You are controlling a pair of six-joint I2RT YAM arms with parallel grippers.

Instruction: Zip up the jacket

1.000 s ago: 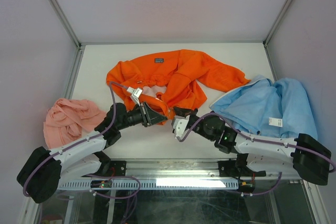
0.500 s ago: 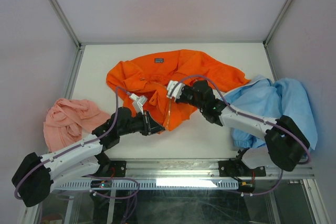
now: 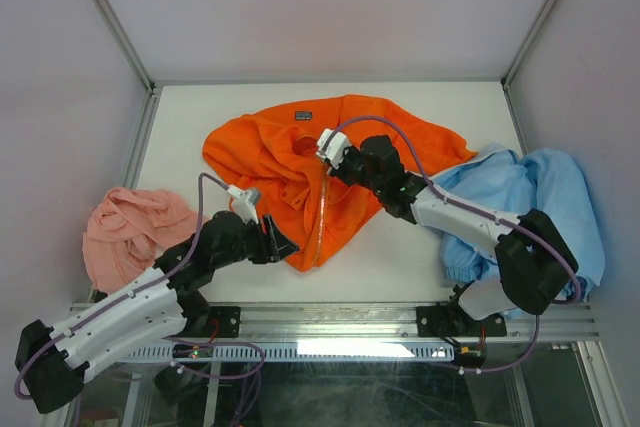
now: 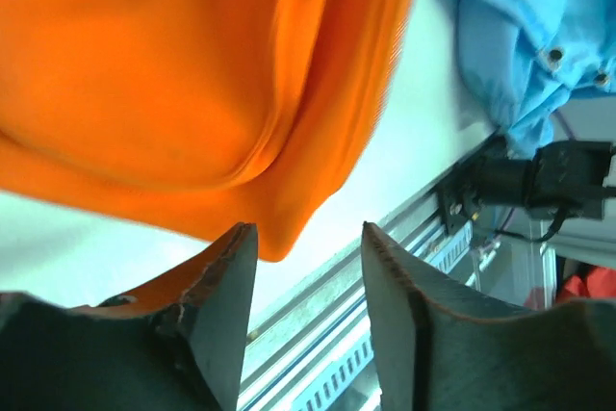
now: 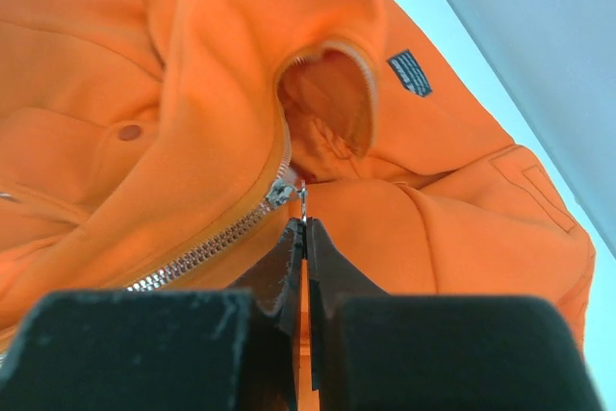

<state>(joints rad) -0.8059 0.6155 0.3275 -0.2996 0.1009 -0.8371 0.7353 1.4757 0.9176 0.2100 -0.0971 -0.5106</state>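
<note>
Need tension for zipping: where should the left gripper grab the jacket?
At the jacket's near hem point, coming from the table's near edge: that folded corner juts toward the left gripper, in line with the zipper the right gripper pinches.

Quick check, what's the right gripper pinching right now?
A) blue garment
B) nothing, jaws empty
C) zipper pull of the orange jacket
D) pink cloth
C: in the right wrist view the right gripper is shut on the metal zipper pull, just below the collar opening of the jacket.
</note>
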